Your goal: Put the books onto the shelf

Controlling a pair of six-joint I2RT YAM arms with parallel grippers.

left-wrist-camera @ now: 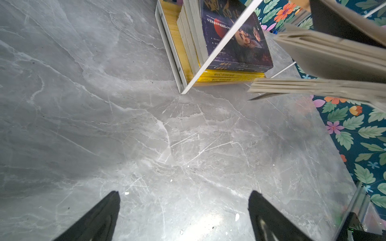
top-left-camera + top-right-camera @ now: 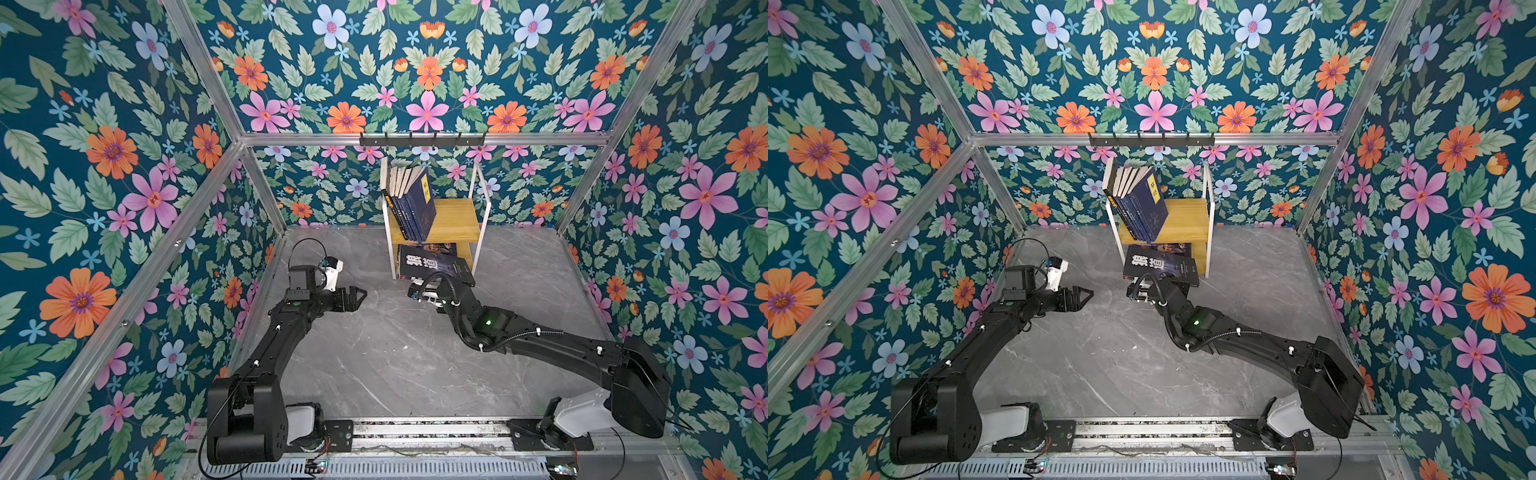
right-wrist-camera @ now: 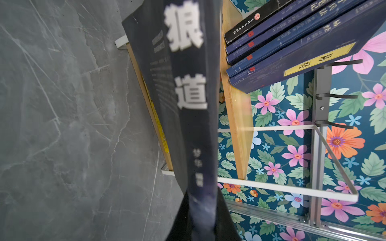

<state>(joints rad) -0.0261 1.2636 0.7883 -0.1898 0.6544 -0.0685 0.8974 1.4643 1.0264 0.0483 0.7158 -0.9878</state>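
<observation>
The right gripper [image 3: 201,208] is clamped on one edge of a black book [image 2: 432,264] with big white characters. The book hangs tilted just in front of the shelf [image 2: 461,220], its far edge at the mouth of the lower tier; whether it touches anything there I cannot tell; the shelf stands at the back of the grey bench [image 2: 374,365]; on its upper board a row of navy books [image 2: 415,203] leans toward the left side of the white frame, the front one showing a yellow label; on the lower board a dark-covered book [image 1: 236,41] lies on a yellow book [image 1: 229,76]; the left gripper [image 2: 357,297] hovers over the bench, well left of the shelf — its jaws stand wide apart, gripping nothing.
</observation>
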